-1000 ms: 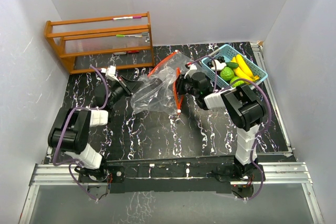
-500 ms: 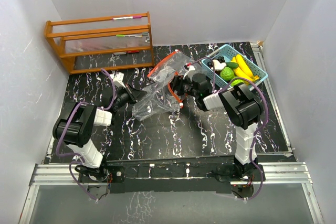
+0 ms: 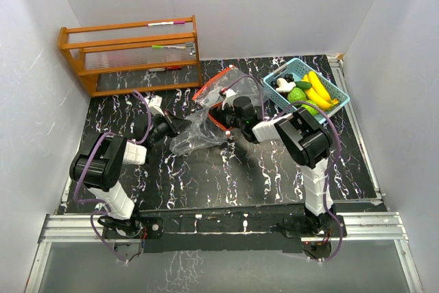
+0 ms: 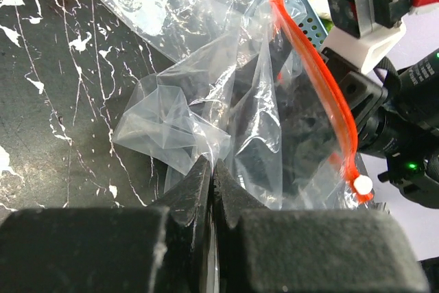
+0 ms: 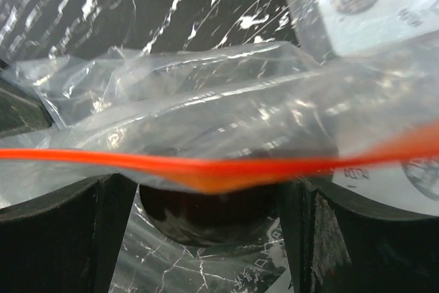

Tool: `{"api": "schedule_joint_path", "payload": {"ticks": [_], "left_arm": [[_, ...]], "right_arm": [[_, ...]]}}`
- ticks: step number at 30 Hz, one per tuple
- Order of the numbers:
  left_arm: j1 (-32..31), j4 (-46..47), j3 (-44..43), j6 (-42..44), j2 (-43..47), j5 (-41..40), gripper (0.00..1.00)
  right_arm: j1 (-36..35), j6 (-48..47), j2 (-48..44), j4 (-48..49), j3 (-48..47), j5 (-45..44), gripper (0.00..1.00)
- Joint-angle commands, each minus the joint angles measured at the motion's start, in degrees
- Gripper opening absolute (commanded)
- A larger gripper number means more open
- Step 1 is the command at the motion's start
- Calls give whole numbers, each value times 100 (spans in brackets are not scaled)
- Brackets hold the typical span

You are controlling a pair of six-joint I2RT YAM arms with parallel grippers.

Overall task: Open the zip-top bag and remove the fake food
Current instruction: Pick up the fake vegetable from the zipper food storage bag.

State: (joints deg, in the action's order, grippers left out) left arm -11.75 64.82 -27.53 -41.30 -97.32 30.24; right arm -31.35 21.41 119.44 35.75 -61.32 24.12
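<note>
My left end effector clamps the clear plastic zip-top bag. My right end effector stands wide, reaching in under the bag's orange zip strip, with a dark round item between its fingers. The colourful plastic fake food lies rightward in the light-blue perforated basket.

Top view high, looking down; wrist views close (both share bag).
</note>
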Motion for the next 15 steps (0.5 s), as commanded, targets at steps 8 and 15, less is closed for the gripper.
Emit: {"api": "schedule_joint_path", "payload": {"ticks": [8,15], "left_arm": [[21,-104,-46,-10,63,-168,0],[414,285,217,-750,-216,-219,0]], "right_arm": [[-174,-435,-144,-680,-222,-678,62],[304,-291,-895,-788,32,-533,54]]}}
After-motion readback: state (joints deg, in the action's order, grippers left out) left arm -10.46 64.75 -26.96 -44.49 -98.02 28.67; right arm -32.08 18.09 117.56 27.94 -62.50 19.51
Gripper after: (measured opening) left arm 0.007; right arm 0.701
